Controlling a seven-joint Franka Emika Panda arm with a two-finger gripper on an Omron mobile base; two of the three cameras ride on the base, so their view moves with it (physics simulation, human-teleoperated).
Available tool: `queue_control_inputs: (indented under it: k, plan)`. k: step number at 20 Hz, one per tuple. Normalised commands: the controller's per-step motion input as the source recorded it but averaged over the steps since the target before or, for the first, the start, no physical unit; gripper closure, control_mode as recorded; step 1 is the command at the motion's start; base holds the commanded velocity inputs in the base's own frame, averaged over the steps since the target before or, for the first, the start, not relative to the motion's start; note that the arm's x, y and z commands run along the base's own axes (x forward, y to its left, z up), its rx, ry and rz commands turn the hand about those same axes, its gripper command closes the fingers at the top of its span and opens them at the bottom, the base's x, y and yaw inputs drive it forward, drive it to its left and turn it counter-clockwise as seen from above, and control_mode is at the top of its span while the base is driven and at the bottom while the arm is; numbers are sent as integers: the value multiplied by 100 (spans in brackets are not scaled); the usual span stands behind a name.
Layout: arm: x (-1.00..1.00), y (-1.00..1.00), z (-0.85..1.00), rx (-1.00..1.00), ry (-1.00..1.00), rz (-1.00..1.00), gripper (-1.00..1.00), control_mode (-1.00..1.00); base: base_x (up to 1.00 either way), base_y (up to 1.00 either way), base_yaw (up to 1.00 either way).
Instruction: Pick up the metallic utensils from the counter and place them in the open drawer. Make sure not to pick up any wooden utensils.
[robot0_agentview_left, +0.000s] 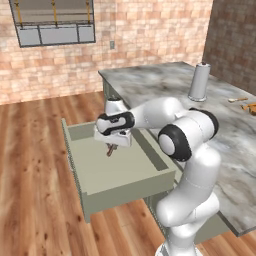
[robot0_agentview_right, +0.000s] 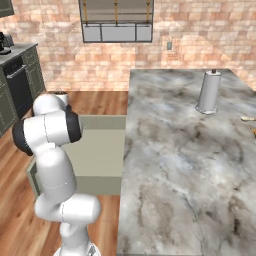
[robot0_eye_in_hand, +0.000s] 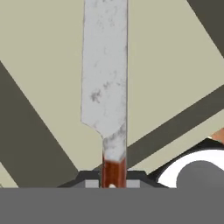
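My gripper (robot0_agentview_left: 111, 148) hangs over the open drawer (robot0_agentview_left: 125, 176), shut on a small knife (robot0_agentview_left: 110, 150) held roughly level above the pale drawer floor. In the hand view the gripper (robot0_eye_in_hand: 113, 181) clamps the reddish-brown handle, and the silvery blade of the knife (robot0_eye_in_hand: 105, 78) runs up the frame above the drawer floor (robot0_eye_in_hand: 175, 65). The knife is clear of the floor. The drawer (robot0_agentview_right: 100, 145) stands pulled out from the counter (robot0_agentview_right: 175, 150), partly behind my arm. At the far right of the counter (robot0_agentview_left: 165, 80) lie a tan utensil (robot0_agentview_left: 239, 99) and an orange one (robot0_agentview_left: 250, 107), cut off by the frame edge.
A tall silvery cylinder (robot0_agentview_left: 199, 82) stands upright on the counter's far side, also in the right base view (robot0_agentview_right: 209, 92). Wooden flooring surrounds the drawer. Dark cabinets (robot0_agentview_right: 17, 85) stand at the far left, against a brick wall.
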Motion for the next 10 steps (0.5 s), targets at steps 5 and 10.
queue_control_inputs:
  k: [5,10]
  plan:
    - [0,0,7,-18,10,31,100,-100,0,0,0]
    - [0,0,0,-23,0,45,100,-100,0,0,0]
